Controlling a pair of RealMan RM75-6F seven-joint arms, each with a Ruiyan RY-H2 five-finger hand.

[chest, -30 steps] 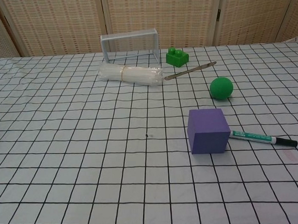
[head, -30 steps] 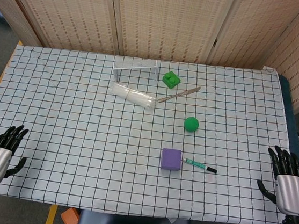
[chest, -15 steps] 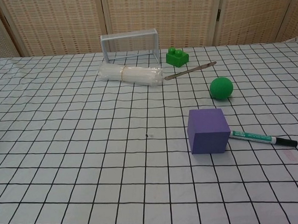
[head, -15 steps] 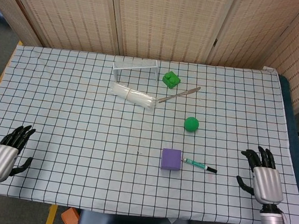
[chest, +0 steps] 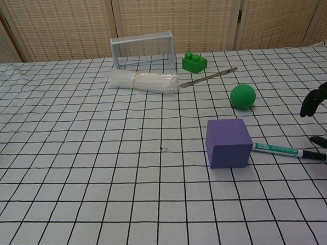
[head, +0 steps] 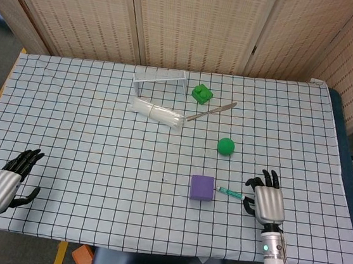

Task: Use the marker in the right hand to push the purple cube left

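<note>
The purple cube (head: 202,188) (chest: 227,142) stands on the checked cloth right of centre. Just to its right lies the green marker (head: 228,192) (chest: 287,151) with a black cap, its left end almost touching the cube. My right hand (head: 268,200) hovers over the marker's capped end, fingers spread and holding nothing; only its fingertips (chest: 315,99) show at the right edge of the chest view. My left hand (head: 6,182) is open near the table's front left corner, far from both objects.
A green ball (head: 226,146) lies behind the cube. Further back are a green brick (head: 201,94), a metal knife (head: 211,112), a bundle of white straws (head: 158,112) and a small white goal frame (head: 160,77). The table's front edge is close behind my right hand.
My right hand has moved left from the table's right edge to just over the marker's black cap. The left hand shifted slightly. Cube and marker have not moved.
</note>
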